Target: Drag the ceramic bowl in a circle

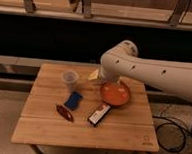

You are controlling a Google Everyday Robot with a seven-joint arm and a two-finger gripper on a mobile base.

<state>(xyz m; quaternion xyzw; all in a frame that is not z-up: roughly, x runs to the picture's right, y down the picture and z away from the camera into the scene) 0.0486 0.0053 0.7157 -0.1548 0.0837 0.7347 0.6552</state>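
Half-hidden under the smooth white arm [154,76], the hand [110,84] may or may not have hold of the glossy, round ceramic bowl [116,95]; grip impossible to tell.

Dim and warm overall, lit from above. Shone brightest on the white arm [155,71] and wooden table [45,127]. Fell to black behind. Left the gripper [109,83], any grip on the ceramic bowl [116,95] impossible to tell, shaded under the arm.
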